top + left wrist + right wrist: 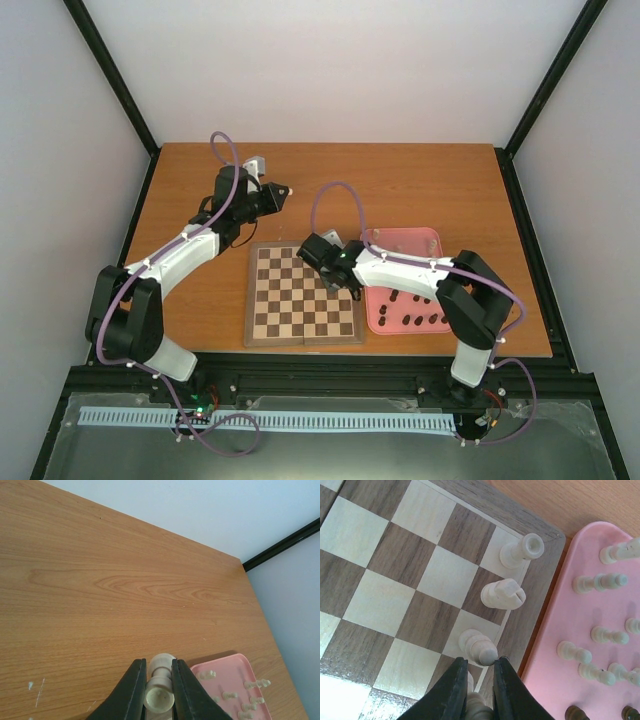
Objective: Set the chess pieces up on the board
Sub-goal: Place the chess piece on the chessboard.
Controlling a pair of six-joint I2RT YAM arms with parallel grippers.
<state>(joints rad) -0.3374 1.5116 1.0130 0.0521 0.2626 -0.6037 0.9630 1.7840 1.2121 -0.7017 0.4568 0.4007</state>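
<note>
The board [303, 295] lies at the near middle of the table. My left gripper [286, 190] is beyond the board's far edge, above bare table, shut on a cream chess piece [160, 687] held lying between its fingers [132, 690]. My right gripper [306, 252] is over the board's far right corner [410, 580], slightly open, with another cream piece [478, 706] low between its fingers. Three cream pieces stand along that board edge: a rook [522, 550] in the corner, a knight [502, 594], and a bishop [477, 646] just ahead of my right gripper [479, 667].
A pink tray [432, 238] sits right of the board, just short of touching it. It holds several cream pieces [575, 652] and several dark pieces [415, 318]. It also shows in the left wrist view [235, 680]. Black frame posts stand at the table's far corners.
</note>
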